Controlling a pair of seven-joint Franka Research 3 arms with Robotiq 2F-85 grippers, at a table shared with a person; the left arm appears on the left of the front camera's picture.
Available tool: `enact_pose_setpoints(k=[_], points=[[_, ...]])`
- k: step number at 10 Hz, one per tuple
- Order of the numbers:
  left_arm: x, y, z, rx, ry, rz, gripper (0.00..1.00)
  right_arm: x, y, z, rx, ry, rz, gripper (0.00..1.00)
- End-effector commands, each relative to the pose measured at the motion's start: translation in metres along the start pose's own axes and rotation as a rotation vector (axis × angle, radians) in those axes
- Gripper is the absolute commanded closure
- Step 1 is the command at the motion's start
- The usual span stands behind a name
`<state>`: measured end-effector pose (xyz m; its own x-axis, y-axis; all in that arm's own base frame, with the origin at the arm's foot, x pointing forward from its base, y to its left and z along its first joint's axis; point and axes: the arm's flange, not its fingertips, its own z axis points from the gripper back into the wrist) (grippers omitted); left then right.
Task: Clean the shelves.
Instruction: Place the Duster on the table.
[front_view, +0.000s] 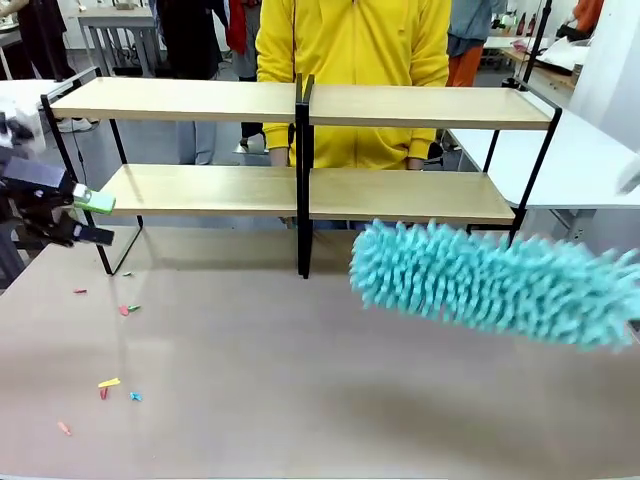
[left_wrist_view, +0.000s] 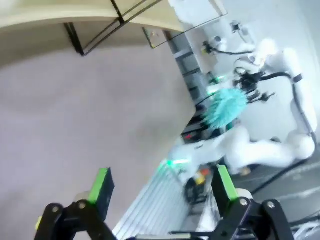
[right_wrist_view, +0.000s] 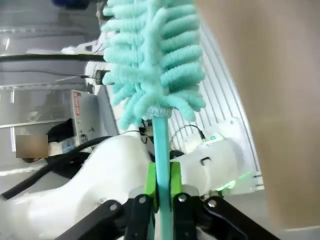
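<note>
1. right gripper (right_wrist_view: 161, 187) clamped on the teal duster (front_view: 495, 280) handle, head just ahead of its fingers.
2. left gripper (left_wrist_view: 162, 192) jaws apart, empty.
3. shelves (front_view: 300, 105) beyond both grippers, between them; duster near its lower right board.

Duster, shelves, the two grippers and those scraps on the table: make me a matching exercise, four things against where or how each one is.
Things:
1. duster
2. left gripper
3. shelves
4. coloured scraps

States:
A. open, holding nothing
B. scattered on the table's left part
C. clamped by its handle in the right gripper
D. standing at the table's far side, boards bare

Pairs: 1-C, 2-A, 3-D, 4-B
</note>
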<state>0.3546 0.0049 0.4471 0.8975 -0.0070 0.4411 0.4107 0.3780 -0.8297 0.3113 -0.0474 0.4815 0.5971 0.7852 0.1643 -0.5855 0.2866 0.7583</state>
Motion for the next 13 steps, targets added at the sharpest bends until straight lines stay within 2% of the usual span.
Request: enact_pose_setpoints(k=[1,2,3,4,8,9,10,11,12,13], points=[[-0.075,0.052,-0.053,-0.109,-0.085,0.212,0.00,0.014,-0.042,-0.005,-0.024,0.069,-0.084,0.88],[-0.076,0.056,-0.068,-0.090,-0.038,0.332,0.00,0.022,-0.057,-0.014,-0.009,0.075,-0.118,0.88],[-0.007,0.038,-0.006,-0.062,-0.052,0.128,0.00,0.030,-0.074,-0.012,-0.099,0.068,-0.178,0.88],[-0.007,0.038,-0.006,-0.062,-0.052,0.128,0.00,0.035,-0.083,-0.010,-0.155,0.048,-0.198,0.88],[-0.007,0.038,-0.006,-0.062,-0.052,0.128,0.00,0.045,-0.102,-0.011,-0.159,0.186,-0.215,0.88],[-0.007,0.038,-0.006,-0.062,-0.052,0.128,0.00,0.042,-0.102,-0.009,-0.168,0.189,-0.229,0.28],[-0.007,0.038,-0.006,-0.062,-0.052,0.128,0.00,0.037,-0.100,0.005,-0.213,0.135,-0.235,0.28],[-0.007,0.038,-0.006,-0.062,-0.052,0.128,0.00,0.026,-0.096,0.028,-0.281,0.038,-0.253,0.00],[-0.007,0.038,-0.006,-0.062,-0.052,0.128,0.00,0.009,-0.087,0.059,-0.348,-0.119,-0.253,0.24],[-0.007,0.038,-0.006,-0.062,-0.052,0.128,0.00,-0.010,-0.077,0.082,-0.412,-0.221,-0.228,0.00]])
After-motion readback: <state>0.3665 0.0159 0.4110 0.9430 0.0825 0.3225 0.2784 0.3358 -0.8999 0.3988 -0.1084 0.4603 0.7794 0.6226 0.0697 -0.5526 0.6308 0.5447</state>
